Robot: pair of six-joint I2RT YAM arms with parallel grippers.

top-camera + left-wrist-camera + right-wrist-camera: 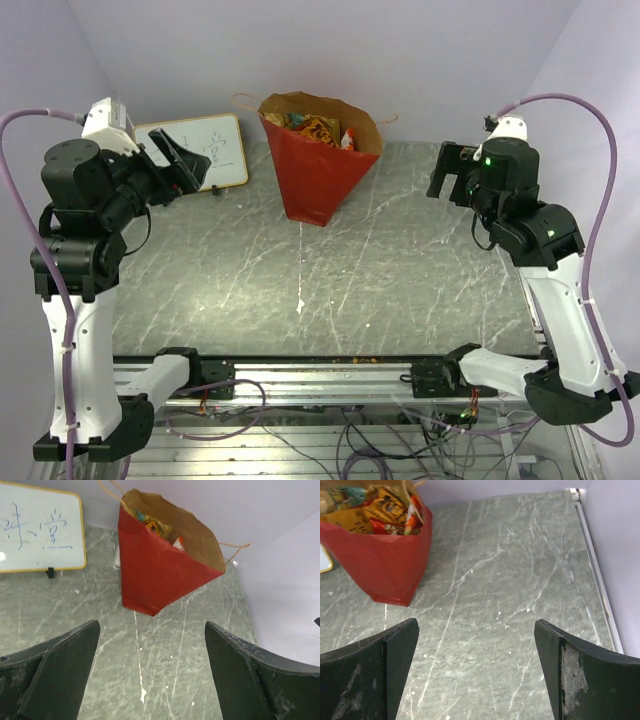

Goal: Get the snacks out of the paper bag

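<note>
Grey marbled table (400, 270) carrying, near its far edge, the upright red paper bag (315, 175) beside a whiteboard (40, 530), which we see nearly whole from the left wrist, barely from the right. Left gripper (151, 627) and right gripper (476, 625) both gape wide, empty, well short of the bag. Orange-red snacks (380, 512) heap inside, clearest from the right wrist.

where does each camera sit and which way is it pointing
top external: above and behind the arms, looking down on the table, paper bag and whiteboard; left arm and right arm show.
left wrist: on the left arm, aimed at bag and whiteboard; open left gripper along the bottom.
right wrist: on the right arm, aimed across the table, bag at upper left; open right gripper along the bottom.
shared: all three see snacks in the bag's mouth.
</note>
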